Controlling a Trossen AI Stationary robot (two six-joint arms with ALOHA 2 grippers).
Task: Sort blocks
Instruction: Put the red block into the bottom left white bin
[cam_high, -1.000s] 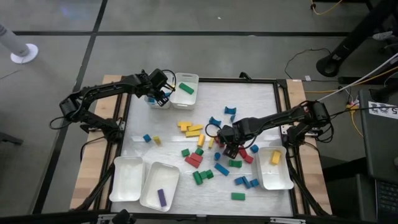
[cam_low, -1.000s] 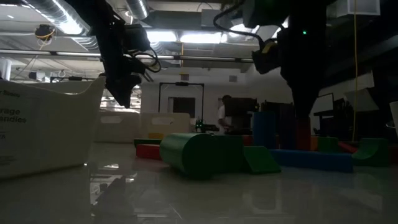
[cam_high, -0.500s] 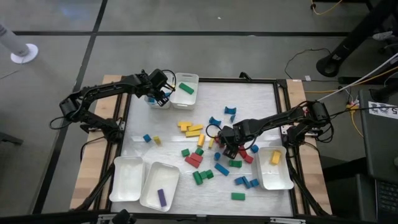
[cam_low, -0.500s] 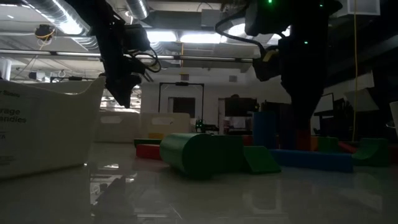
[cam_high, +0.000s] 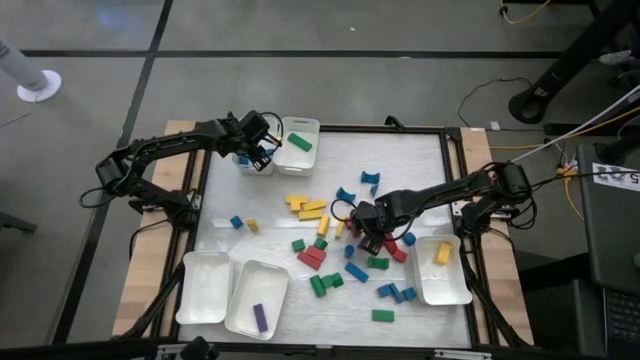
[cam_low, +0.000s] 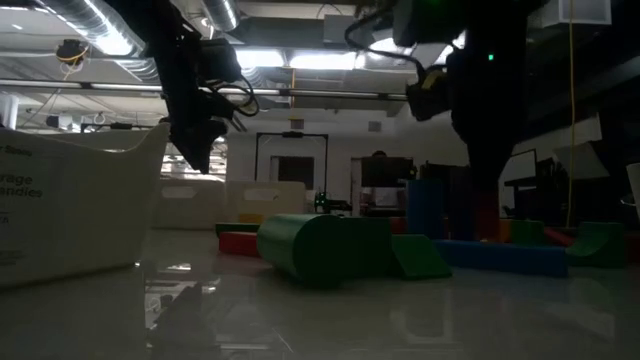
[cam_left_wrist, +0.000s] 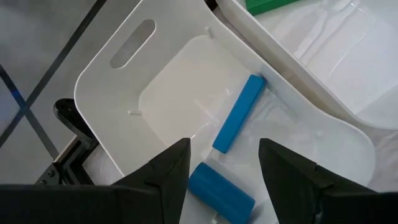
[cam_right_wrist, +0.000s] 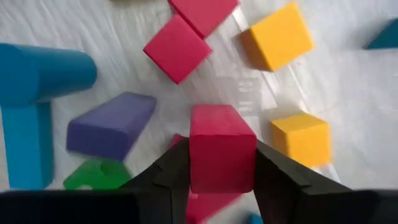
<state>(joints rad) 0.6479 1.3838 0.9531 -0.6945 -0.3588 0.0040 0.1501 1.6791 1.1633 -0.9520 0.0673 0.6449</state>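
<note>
— Looking from above, where is there room on the table (cam_high: 420, 160)?

— The far right part of the white surface is mostly bare. The blocks (cam_high: 345, 245) crowd the middle and the near right, red, yellow, blue, green and purple lying close together, some touching. Trays line the edges: two white ones at the near left, one of them holding a purple bar (cam_high: 259, 317); one at the near right edge with a yellow block (cam_high: 443, 253) in it; and two at the far left corner.

— And the right gripper (cam_high: 371, 238)?

— It is down in the thick of the pile, near the middle of the table. Its wrist view shows both fingers (cam_right_wrist: 171, 171) pressed against the sides of a red cube (cam_right_wrist: 222, 155), so it is clamped on that cube. Just beside it lie two yellow cubes (cam_right_wrist: 280, 36), another red cube (cam_right_wrist: 177, 48), a purple block (cam_right_wrist: 112, 124) and a blue cylinder (cam_right_wrist: 43, 71); there is little free space around the fingers.

— The left gripper (cam_high: 250, 155)?

— It hangs over the tray (cam_left_wrist: 112, 93) at the far left corner, fingers apart and holding nothing. Below them in that tray lie a blue bar (cam_left_wrist: 239, 113) and a blue cylinder (cam_left_wrist: 221, 196). The neighbouring tray (cam_high: 299, 128) holds a green block (cam_high: 299, 143).
</note>
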